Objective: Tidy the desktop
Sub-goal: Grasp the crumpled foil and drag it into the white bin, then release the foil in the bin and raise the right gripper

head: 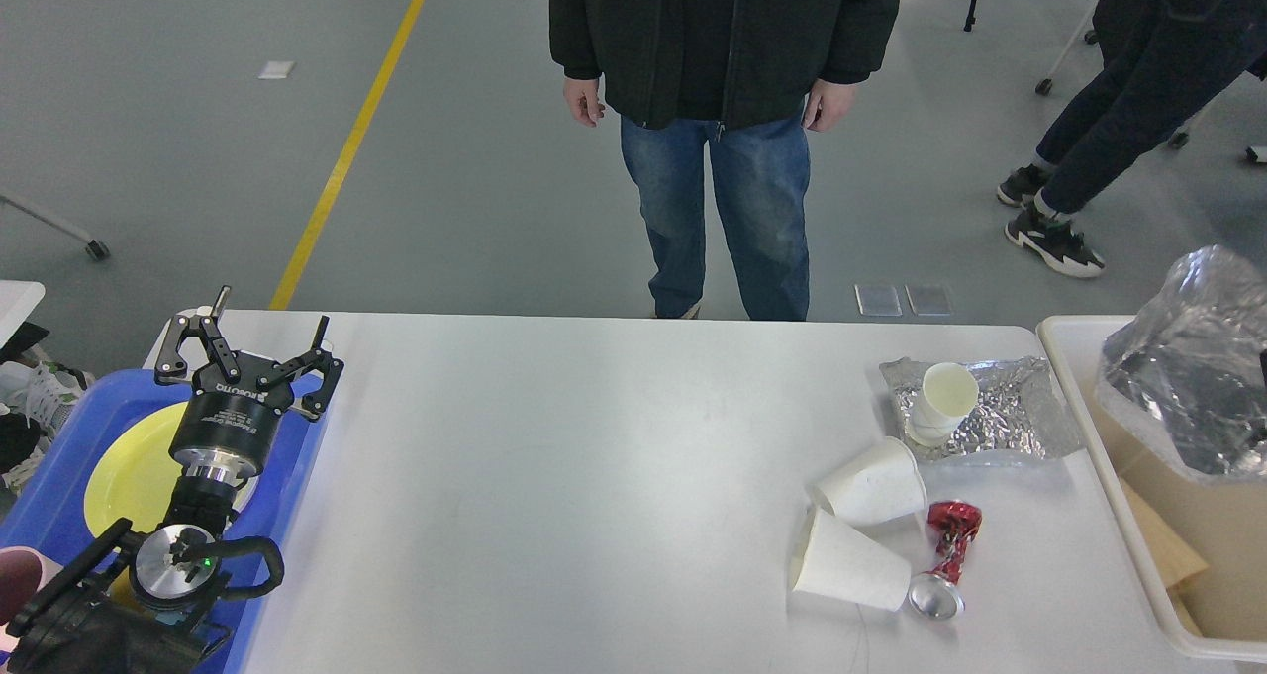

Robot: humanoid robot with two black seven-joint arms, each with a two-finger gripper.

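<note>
Your large white rectangular tabletop (594,476) fills the lower middle of the frame. Litter sits at lower right: two white paper cups on their sides (859,530), a crushed red metal can (945,560) touching the nearer cup, and a flat crinkled silver foil bag (990,412) with a small white paper cup (940,402) lying on it.

Left end effector (247,347) hangs at lower left over the blue plastic tray (59,427) with the yellow round plate (129,476), fingers spread, holding nothing.

Right end effector is out of frame; only a crumpled clear-silver plastic bag (1193,377) shows at the right edge, up over the cream plastic bin (1119,496). You can't tell what grips it.

Risks: the bag overhangs the bin's near wall, so a release here could drop it back on the tabletop. The sideways cups and can will likely roll if nudged. Lifting the foil bag would tip off its cup.
</note>
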